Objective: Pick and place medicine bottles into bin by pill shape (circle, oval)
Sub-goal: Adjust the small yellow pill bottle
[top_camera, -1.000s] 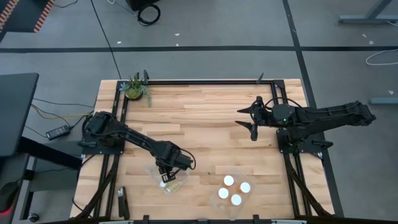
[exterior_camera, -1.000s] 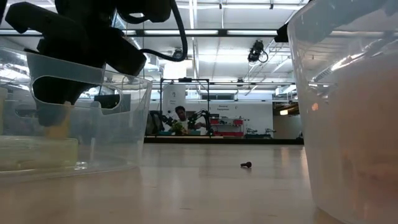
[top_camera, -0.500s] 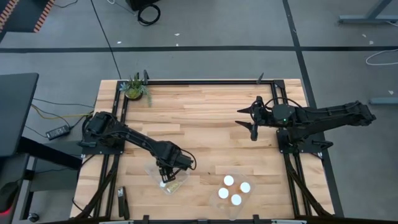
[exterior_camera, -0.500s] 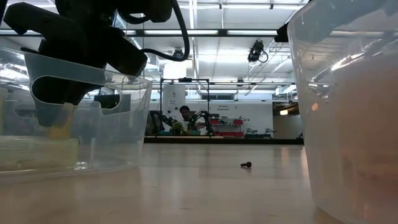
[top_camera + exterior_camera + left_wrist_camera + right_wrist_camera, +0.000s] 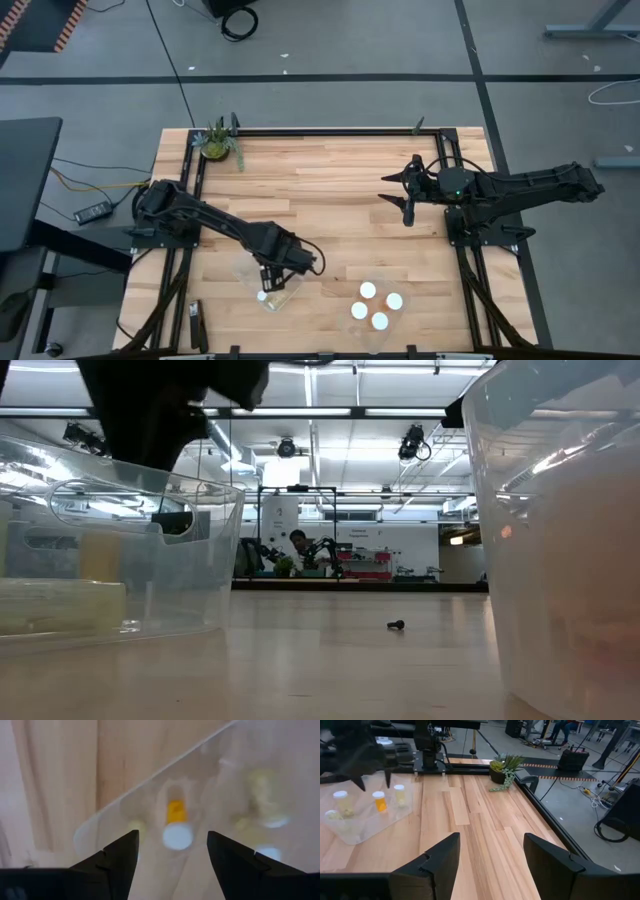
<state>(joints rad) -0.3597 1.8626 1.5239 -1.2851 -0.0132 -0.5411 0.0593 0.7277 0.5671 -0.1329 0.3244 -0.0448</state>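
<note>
A clear tub point(image 5: 268, 287) stands near the table's front left and holds amber medicine bottles with white caps. One of them point(image 5: 176, 826) stands upright on the tub's floor right below my left gripper point(image 5: 172, 855). That gripper point(image 5: 270, 272) hangs open above the tub, its fingers on either side of the bottle's cap and clear of it. The right wrist view shows the bottles point(image 5: 379, 800) side by side in the tub. A second clear tub point(image 5: 376, 308) to the right holds several white-capped bottles. My right gripper point(image 5: 405, 205) waits open over the table's right half.
A green potted plant point(image 5: 215, 141) stands at the far left corner. A black frame point(image 5: 330, 130) runs along the table's far edge and sides. A small dark object point(image 5: 396, 625) lies on the bare wood between the tubs. The wood between the arms point(image 5: 330, 200) is bare.
My left gripper has opened and let go of the amber bottle, then risen out of the tub and shifted slightly toward the table's right. The bottle stays standing in the tub.
</note>
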